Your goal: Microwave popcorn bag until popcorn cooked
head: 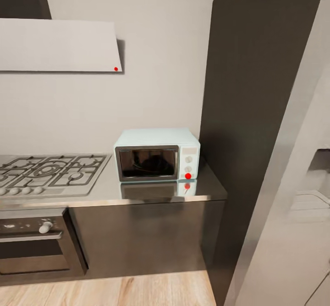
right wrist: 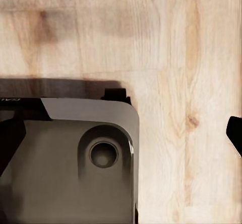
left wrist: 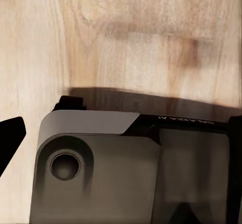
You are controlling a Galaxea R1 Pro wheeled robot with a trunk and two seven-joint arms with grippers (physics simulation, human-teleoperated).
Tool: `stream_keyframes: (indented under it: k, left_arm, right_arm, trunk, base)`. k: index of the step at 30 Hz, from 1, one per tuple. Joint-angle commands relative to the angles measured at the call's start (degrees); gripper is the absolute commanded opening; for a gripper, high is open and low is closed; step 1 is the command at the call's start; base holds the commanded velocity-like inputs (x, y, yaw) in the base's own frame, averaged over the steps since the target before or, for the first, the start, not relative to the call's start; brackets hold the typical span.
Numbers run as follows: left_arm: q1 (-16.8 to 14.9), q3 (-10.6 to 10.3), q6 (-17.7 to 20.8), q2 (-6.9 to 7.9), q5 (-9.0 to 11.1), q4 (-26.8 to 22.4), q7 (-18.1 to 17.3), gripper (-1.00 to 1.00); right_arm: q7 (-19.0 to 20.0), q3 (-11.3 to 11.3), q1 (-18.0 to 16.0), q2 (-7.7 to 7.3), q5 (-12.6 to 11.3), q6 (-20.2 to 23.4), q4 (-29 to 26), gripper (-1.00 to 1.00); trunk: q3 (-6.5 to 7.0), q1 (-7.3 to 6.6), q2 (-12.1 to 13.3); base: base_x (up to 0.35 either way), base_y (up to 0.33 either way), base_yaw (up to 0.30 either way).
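Note:
The pale blue microwave (head: 156,154) stands on the grey glossy countertop (head: 151,193), at its right end against the wall. Its dark glass door is closed, and a red dot marks the white knob panel (head: 188,163). The popcorn bag and the popcorn are out of view. In the left wrist view my left gripper (left wrist: 121,138) hangs open over the robot's grey base (left wrist: 101,168) and the wood floor, one black fingertip (left wrist: 11,133) at the edge. In the right wrist view my right gripper (right wrist: 121,133) is likewise open and holds nothing, its fingertip (right wrist: 235,133) over the planks.
A gas hob (head: 46,171) is set into the counter left of the microwave, with a black-and-steel oven (head: 32,242) below and a white hood (head: 57,45) above. A tall dark cabinet (head: 256,113) rises right of the counter, then a pale fridge-like unit (head: 298,232). Light wood floor (head: 114,292) lies in front.

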Motion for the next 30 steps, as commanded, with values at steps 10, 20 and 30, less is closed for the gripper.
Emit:
stream_keyframes:
  k: [10, 20, 30]
  left_arm:
    - [-0.1, -0.5, -0.3, 0.09, 2.4, 0.1, -0.2, 1.0]
    - [-0.1, -0.5, -0.3, 0.12, 3.0, 0.1, -0.2, 1.0]
    - [-0.1, -0.5, -0.2, 0.16, 3.0, 0.1, -0.2, 1.0]
  right_arm:
    - [0.2, -0.4, -0.1, -0.03, 0.4, -0.5, 0.2, 1.0]
    - [0.2, -0.4, -0.1, -0.03, 0.4, -0.5, 0.2, 1.0]
    - [0.2, -0.4, -0.1, -0.03, 0.5, -0.6, 0.2, 1.0]
  trunk:
    - [-0.07, 0.0, 0.0]
    - [-0.07, 0.0, 0.0]
    - [-0.07, 0.0, 0.0]
  base:
    - [0.0, -0.06, 0.162]
    - [0.0, 0.0, 0.105]
    - [0.0, 0.0, 0.001]
